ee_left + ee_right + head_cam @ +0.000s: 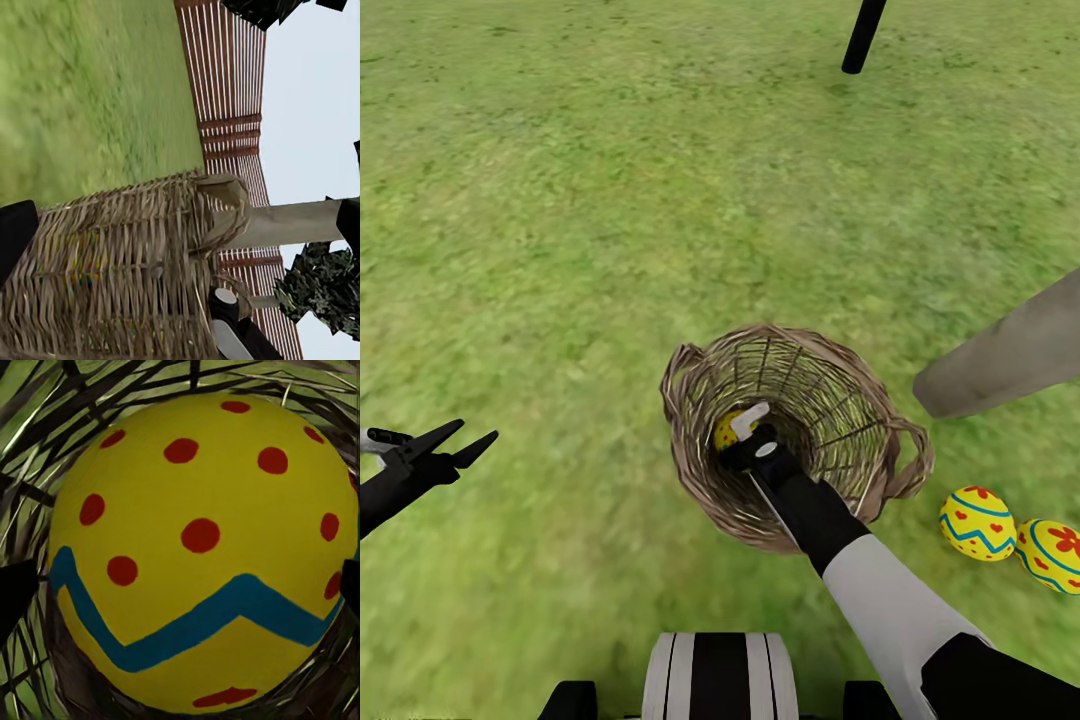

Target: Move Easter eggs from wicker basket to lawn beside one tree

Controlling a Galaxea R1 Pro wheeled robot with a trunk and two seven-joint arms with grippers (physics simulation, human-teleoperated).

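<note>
We are reaching right gripper (745, 430) into basket (870, 395) on lawn (560, 250); fingers straddling last egg (199, 547), grip not yet evident, cannot tell; egg looking smooth, rigid, slippery; we are favouring widest middle; left gripper (455, 445) hanging released

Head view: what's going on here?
The right gripper is down inside the wicker basket on the lawn, its fingers either side of the last egg, a red-dotted one. Two eggs already lie on the grass beside the pale tree trunk. The left gripper hangs open, holding nothing.
</note>
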